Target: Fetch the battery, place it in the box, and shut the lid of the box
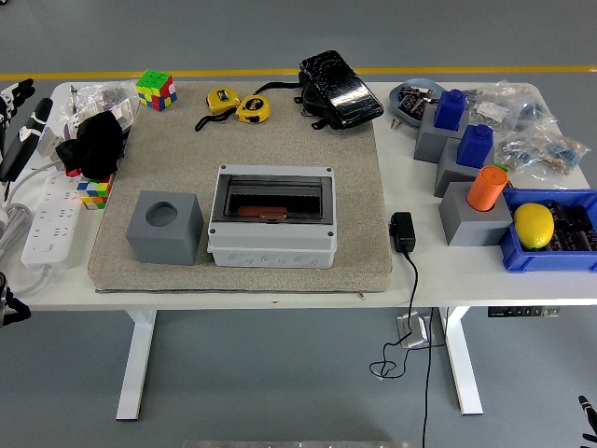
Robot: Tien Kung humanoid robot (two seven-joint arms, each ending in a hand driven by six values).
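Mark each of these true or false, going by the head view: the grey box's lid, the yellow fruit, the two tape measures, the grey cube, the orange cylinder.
1. The grey plastic box with a dark transparent lid sits on the beige mat. True.
2. The yellow lemon lies on the beige mat. False: it lies in the blue plastic bin at the table's right end.
3. Two yellow tape measures lie near the mat's far edge. True.
4. The grey cube with a round hole stands right of the grey box. False: it stands to its left.
5. The orange cylinder rests on a grey block. True.
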